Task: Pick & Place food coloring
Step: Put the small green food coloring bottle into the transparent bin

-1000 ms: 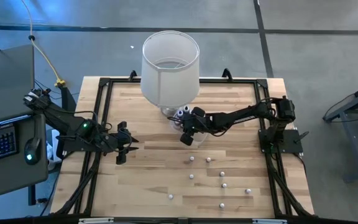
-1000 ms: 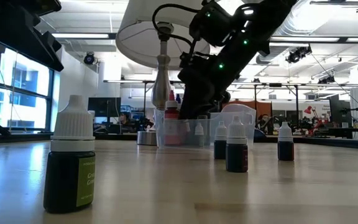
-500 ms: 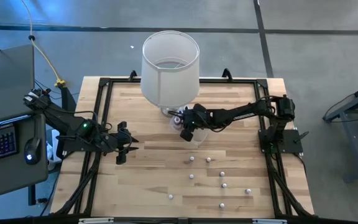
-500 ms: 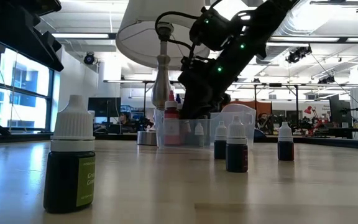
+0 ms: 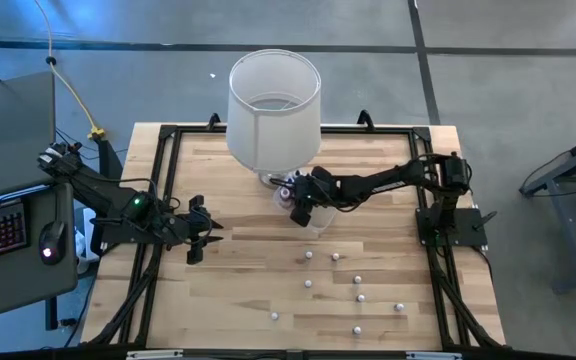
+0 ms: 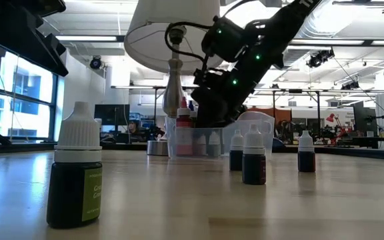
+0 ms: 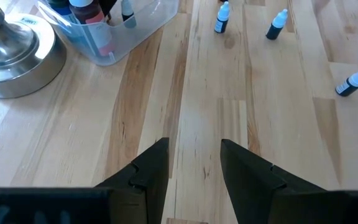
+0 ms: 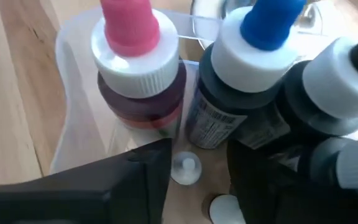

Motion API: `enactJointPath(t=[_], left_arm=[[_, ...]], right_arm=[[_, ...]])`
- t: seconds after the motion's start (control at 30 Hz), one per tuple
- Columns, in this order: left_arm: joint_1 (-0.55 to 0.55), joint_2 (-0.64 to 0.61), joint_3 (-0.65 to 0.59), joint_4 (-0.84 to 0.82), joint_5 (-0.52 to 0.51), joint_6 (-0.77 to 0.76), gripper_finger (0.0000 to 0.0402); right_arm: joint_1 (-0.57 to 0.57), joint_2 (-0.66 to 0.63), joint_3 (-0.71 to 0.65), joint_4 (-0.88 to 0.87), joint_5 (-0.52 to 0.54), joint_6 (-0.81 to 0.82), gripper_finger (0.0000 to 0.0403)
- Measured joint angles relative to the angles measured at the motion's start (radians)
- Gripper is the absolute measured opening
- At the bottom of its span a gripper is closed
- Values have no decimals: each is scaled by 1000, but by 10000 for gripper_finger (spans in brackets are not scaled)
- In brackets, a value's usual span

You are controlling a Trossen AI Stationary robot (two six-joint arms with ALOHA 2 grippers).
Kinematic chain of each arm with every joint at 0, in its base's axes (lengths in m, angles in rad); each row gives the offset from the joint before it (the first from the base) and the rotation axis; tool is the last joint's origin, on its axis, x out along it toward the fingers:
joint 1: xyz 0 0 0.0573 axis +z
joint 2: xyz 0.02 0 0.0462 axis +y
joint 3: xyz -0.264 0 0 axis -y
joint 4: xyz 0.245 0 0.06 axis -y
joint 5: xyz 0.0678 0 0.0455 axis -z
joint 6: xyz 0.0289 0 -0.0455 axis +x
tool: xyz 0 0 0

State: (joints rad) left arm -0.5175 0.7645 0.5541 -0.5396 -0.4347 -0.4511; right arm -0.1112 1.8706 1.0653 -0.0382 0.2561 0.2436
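Note:
My right gripper [image 5: 298,213] hangs open over the clear plastic tub [image 6: 192,143] beside the lamp base. In the right wrist view its fingers [image 8: 148,168] stand apart above a tiny white-capped food coloring bottle [image 8: 186,168] on the tub's floor. Larger bottles with a pink cap [image 8: 132,37] and a blue cap [image 8: 263,31] also stand in the tub. Several food coloring bottles [image 5: 358,280] stand upright on the near right of the table. One with a green label [image 6: 77,173] stands close to the low camera. My left gripper [image 7: 194,162] waits open above the table's left side.
The big white lampshade [image 5: 274,110] rises at the far middle on a metal base [image 7: 11,56] just beside the tub. A black frame [image 5: 168,140] runs around the table. Bare wood lies between the left gripper and the scattered bottles.
My right gripper has shifted a little toward the table's far edge and down, and now stands over the tub beside the lamp base. The left arm has kept still.

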Motion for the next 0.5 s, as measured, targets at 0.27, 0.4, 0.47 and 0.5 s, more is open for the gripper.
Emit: enactJointPath(t=[0.27,0.4,0.47,0.5], left_arm=[[0,0,0,0,0,0,142],[0,0,0,6,1,0,142],[0,0,0,7,1,0,142],[0,0,0,11,1,0,142]], right_arm=[[2,-14,1,23,-47,-8,173],[21,-76,24,-32,-52,-18,169],[43,-120,33,-80,-34,-24,167],[57,-140,39,-100,-28,-24,166]])
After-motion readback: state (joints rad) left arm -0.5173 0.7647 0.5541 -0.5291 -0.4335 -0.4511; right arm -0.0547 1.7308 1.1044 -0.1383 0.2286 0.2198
